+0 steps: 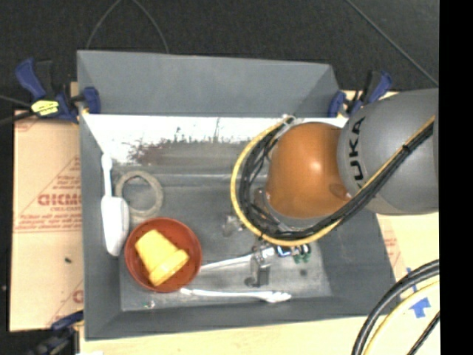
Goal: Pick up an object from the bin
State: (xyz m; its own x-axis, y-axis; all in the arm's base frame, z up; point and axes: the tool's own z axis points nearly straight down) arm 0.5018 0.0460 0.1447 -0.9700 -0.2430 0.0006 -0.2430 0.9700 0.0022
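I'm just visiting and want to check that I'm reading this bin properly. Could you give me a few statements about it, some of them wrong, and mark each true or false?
1. A yellow piece lies inside the orange bowl. True.
2. The clear tape ring lies inside the bowl. False: it lies on the floor of the bin, just beyond the bowl's far rim.
3. The arm's tool is above the bowl. False: it is to the bowl's right, at the bin's near middle.
4. A long white utensil lies along the bin's near edge. True.
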